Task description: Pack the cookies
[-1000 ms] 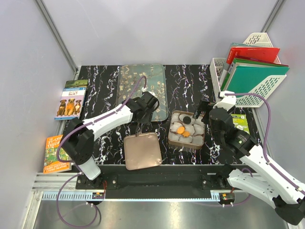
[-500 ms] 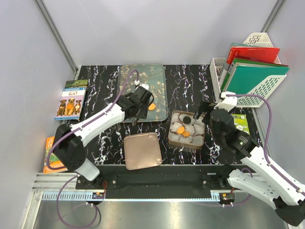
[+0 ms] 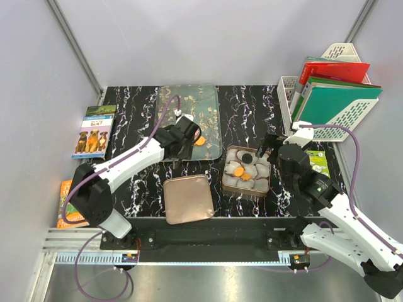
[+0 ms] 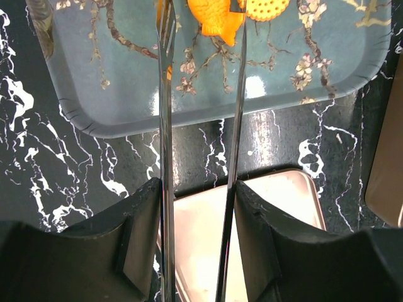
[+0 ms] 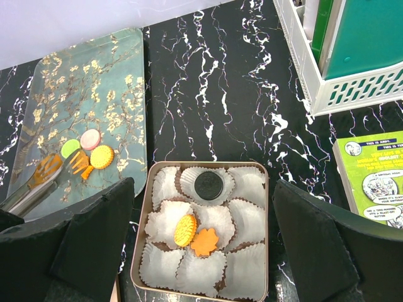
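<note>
Cookies lie partly on the flowered tray and partly in the paper-lined tin (three there), so the left gripper, clamped on tongs, sets their tips astride an orange one to lift, while the right gripper hangs wide apart near the tin.

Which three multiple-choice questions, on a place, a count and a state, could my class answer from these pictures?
1. Where is the lid?
A) on the tin
B) on the table, left of the tin
C) under the tin

2. How many cookies lie in the tin?
A) one
B) six
C) three

3. How is the right claw?
A) wide open
B) shut on a cookie
C) shut on the lid

Answers:
1 B, the lid lies flat on the table, apart from the tin.
2 C, one dark and two orange ones sit in the wrappers.
3 A, its jaws stand far apart, holding nothing.
</note>
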`<action>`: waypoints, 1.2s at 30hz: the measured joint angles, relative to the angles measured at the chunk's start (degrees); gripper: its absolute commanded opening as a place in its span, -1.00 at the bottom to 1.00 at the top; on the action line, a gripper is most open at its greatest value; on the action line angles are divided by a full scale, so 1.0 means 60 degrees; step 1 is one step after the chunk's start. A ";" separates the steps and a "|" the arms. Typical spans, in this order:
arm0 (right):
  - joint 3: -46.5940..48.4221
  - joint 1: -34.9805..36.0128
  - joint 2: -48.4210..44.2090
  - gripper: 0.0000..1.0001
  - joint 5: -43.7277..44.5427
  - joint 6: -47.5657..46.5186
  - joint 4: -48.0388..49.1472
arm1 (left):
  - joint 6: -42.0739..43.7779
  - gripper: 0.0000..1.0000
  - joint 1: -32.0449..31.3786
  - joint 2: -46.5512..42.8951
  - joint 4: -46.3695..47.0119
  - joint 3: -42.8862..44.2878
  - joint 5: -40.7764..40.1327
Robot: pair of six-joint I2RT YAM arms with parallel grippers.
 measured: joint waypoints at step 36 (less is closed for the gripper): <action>-0.0047 0.0000 0.0018 0.99 -0.0004 0.0000 -0.0004 | 0.0066 -0.42 0.0000 -0.0554 -0.0266 0.0237 -0.0055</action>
